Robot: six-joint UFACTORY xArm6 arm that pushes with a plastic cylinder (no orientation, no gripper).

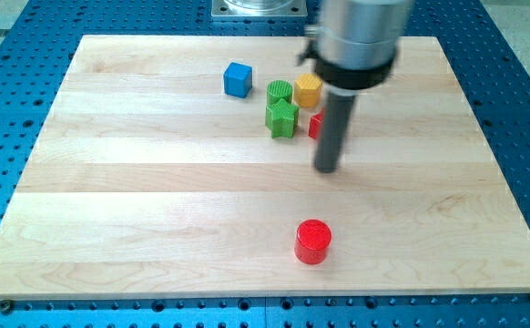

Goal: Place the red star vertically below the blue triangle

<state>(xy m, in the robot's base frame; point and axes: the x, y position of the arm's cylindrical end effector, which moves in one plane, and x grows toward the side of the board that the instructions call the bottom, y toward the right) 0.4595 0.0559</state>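
A red block (315, 125), likely the red star, peeks out just left of my rod, mostly hidden behind it. My tip (327, 169) rests on the board just below and right of that red block. No blue triangle can be made out; a blue cube (238, 79) sits near the view's top, left of the cluster. The rod hangs from the grey arm head at the view's top.
A green block (282, 117) and a second green block (280, 91) stand left of the red one, with a yellow block (308, 89) above it. A red cylinder (313, 241) stands alone near the view's bottom. The wooden board (110, 182) lies on a blue perforated table.
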